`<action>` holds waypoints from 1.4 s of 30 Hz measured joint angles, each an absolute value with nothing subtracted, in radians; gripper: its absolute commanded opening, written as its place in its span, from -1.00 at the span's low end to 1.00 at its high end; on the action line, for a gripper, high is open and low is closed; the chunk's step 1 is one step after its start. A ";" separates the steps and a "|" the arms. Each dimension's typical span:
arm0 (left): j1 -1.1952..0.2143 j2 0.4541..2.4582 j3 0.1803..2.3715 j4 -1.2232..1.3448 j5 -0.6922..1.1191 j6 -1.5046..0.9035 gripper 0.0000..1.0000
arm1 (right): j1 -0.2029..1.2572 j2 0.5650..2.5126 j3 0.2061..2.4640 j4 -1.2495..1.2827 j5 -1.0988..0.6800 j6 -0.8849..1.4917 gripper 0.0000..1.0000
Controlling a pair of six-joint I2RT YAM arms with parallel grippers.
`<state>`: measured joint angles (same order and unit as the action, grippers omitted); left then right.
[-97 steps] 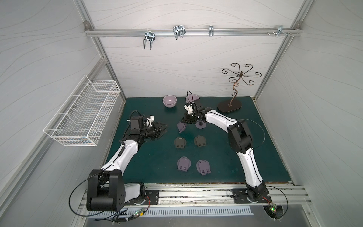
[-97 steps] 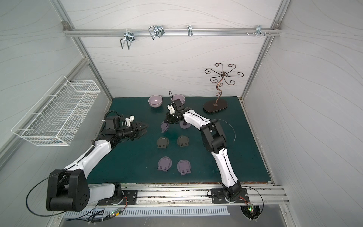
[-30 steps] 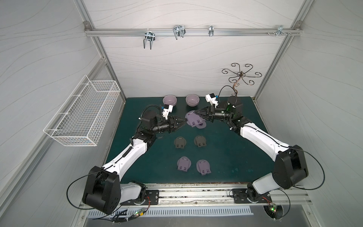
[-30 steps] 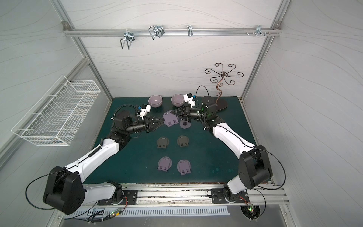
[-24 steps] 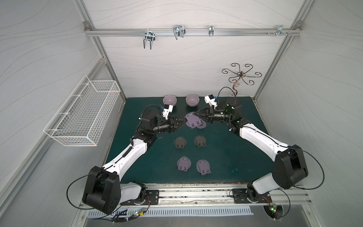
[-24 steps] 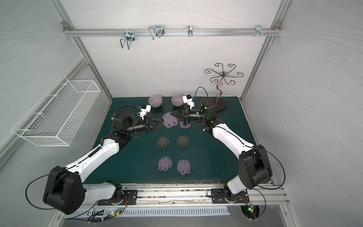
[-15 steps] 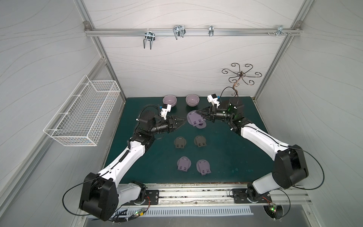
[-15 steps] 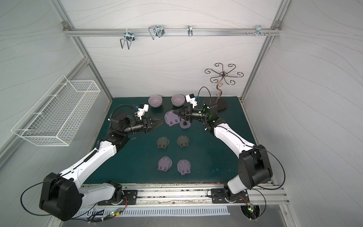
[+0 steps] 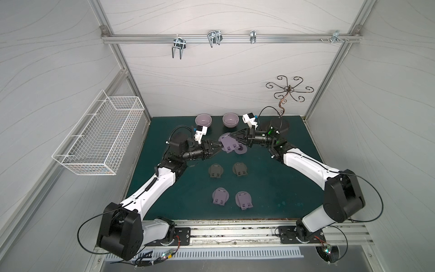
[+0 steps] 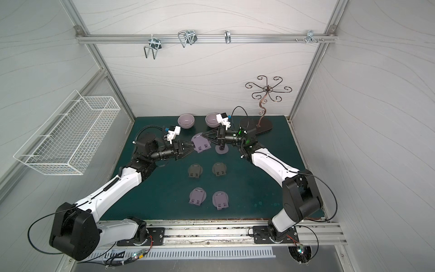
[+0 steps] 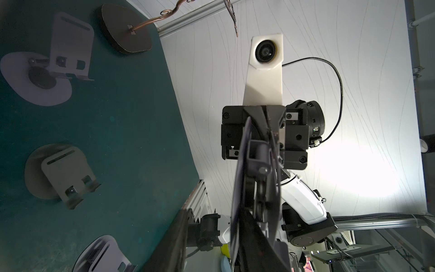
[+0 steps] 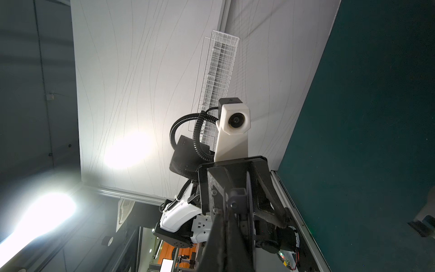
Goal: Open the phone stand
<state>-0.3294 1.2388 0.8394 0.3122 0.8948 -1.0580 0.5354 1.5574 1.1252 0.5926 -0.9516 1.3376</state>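
Two bowls (image 9: pixel 203 120) (image 9: pixel 230 120) sit side by side at the back edge of the mat (image 9: pixel 282 200), and the jewellery stand (image 10: pixel 266 123) is in the far right corner. Just before the bowls, a phone stand (image 9: pixel 229 146) is up off the mat between the left gripper (image 9: pixel 220 148) and the right gripper (image 9: pixel 231 136) (an opened stand (image 9: pixel 242 150) sits on the mat just right of it). Nearer the front, four folded stands (image 9: pixel 216 171) (image 9: pixel 240 169) (image 9: pixel 220 196) (image 9: pixel 244 200) lie in two rows of two. A wire basket (image 9: pixel 98 141) hangs on the left wall, and a hook rail (image 9: pixel 282 37) runs across the back wall.

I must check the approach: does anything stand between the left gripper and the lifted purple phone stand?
Nothing visible does. The left gripper is at the edge of the phone stand; the right gripper holds its opposite side.
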 measured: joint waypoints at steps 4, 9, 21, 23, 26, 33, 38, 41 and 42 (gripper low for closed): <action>-0.328 1.254 0.845 0.313 0.900 -1.055 -0.43 | 0.537 1.571 1.125 0.605 -0.949 1.340 -1.00; -0.323 1.279 0.858 0.341 0.918 -1.076 -0.94 | 0.537 1.586 1.117 0.621 -0.935 1.342 -1.00; -0.295 1.379 0.896 0.391 1.041 -1.253 -1.00 | 0.534 1.582 1.026 0.686 -0.858 1.335 -1.00; -0.285 1.414 0.955 0.310 1.085 -1.250 -1.00 | 0.534 1.573 1.016 0.681 -0.834 1.331 -1.00; -0.271 1.456 1.016 0.255 1.146 -1.245 -1.00 | 0.534 1.557 1.021 0.669 -0.813 1.319 -1.00; -0.255 1.547 1.024 0.452 1.240 -1.306 -1.00 | 0.535 1.555 1.092 0.614 -0.808 1.324 -1.00; -0.245 1.580 1.024 0.580 1.245 -1.324 -1.00 | 0.535 1.589 1.160 0.610 -0.809 1.361 -1.00; -0.242 1.597 1.022 0.631 1.229 -1.325 -1.00 | 0.535 1.615 1.202 0.613 -0.804 1.384 -1.00; -0.241 1.602 1.020 0.648 1.221 -1.326 -1.00 | 0.535 1.624 1.216 0.612 -0.803 1.393 -1.00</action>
<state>-0.2405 1.6024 1.0203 0.6479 1.2213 -1.3262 0.5354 1.6241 1.2163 0.6117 -0.8028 1.3933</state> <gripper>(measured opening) 0.045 0.046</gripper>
